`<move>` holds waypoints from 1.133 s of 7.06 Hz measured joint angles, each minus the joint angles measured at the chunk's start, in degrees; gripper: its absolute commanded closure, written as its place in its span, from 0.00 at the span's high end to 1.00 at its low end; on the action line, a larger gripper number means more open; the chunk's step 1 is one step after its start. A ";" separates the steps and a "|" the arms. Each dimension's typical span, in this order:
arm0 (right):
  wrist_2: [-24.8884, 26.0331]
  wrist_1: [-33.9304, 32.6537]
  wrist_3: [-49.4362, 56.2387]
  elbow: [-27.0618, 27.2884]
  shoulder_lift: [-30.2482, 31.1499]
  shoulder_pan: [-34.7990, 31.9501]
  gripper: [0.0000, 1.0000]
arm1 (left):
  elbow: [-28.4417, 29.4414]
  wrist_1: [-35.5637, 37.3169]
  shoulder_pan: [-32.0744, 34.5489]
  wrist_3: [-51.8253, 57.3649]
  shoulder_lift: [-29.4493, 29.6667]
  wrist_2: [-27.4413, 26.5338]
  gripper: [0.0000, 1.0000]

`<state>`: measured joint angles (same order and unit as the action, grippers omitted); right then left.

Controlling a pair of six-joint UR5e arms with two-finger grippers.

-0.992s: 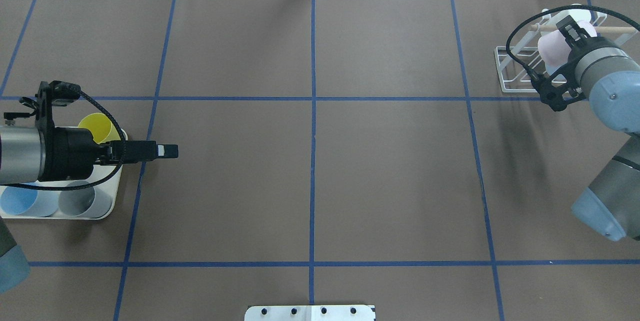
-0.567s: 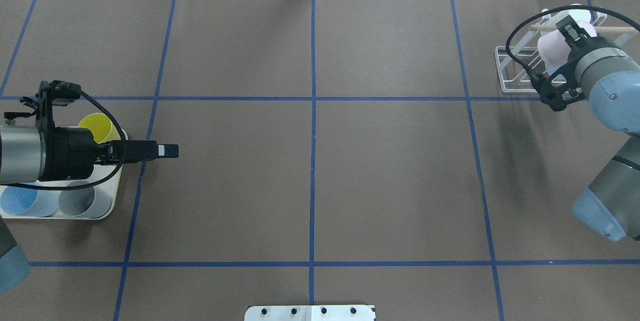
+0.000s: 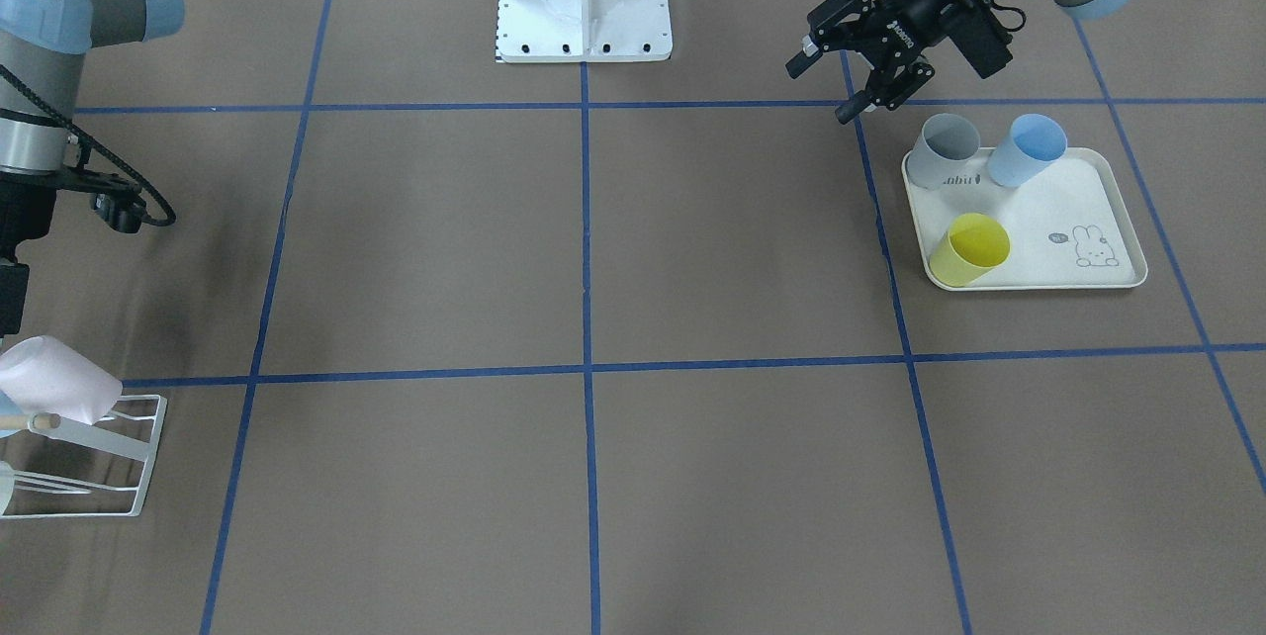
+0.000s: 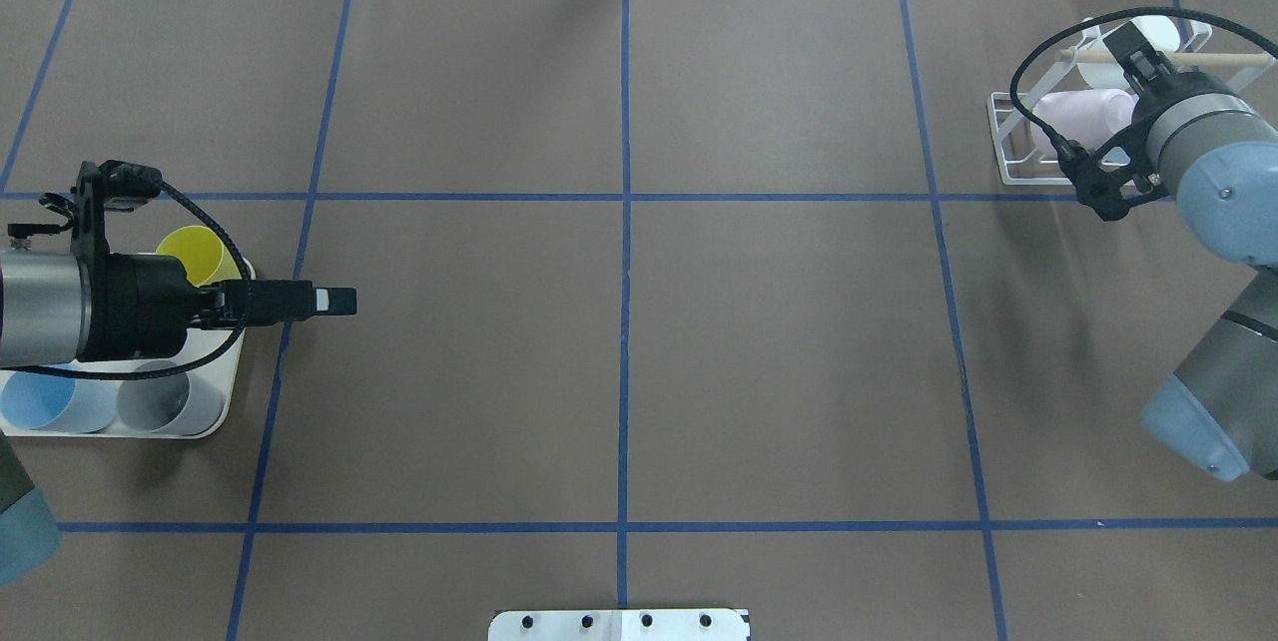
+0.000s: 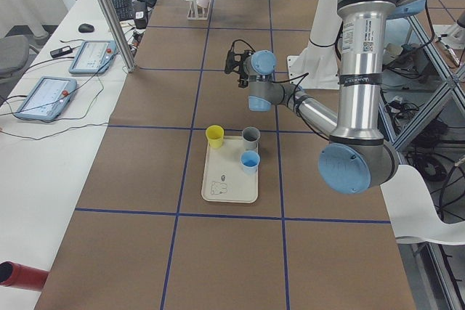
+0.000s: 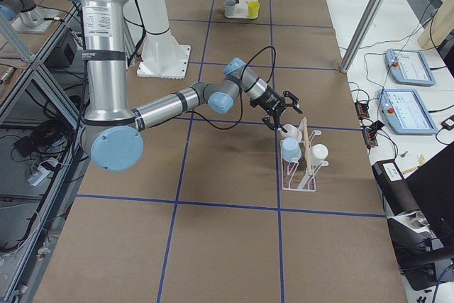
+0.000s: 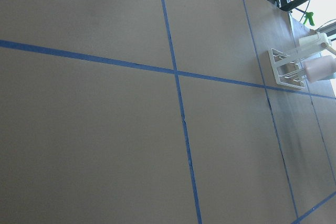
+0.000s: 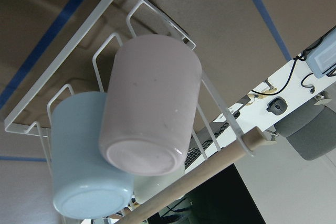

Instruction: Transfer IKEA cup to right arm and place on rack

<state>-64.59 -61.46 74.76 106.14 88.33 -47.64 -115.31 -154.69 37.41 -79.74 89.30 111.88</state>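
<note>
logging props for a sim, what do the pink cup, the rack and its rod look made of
Pink cup: probably matte plastic, opaque with soft dull sheen; glazed ceramic not excluded. Rack: thin wire, smooth white coating, likely metal. Rod: bare light wood, pale tan, round.

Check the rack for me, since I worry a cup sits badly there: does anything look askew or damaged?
The pink cup hangs on the rack with its bottom outward but tilted. It leans over the pale blue cup next to it and seems to touch it rather than sitting clear. Nothing looks spilled or broken.
</note>
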 measured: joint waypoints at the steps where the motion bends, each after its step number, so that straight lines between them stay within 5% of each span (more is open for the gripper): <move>1: -0.07 0.01 -0.14 0.29 -0.03 0.00 0.98 | -0.05 0.00 0.11 0.06 -0.18 0.02 1.00; 4: -5.28 0.10 -11.96 3.18 -0.20 0.00 0.99 | -1.29 0.07 2.23 4.71 -5.97 0.36 1.00; 8: -13.70 2.98 -48.31 5.96 -0.21 5.94 1.00 | 0.21 0.15 9.60 21.82 -18.32 -0.19 1.00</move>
<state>-78.29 -58.48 26.46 112.10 88.12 -41.70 -115.11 -154.53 47.00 -57.92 70.97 111.69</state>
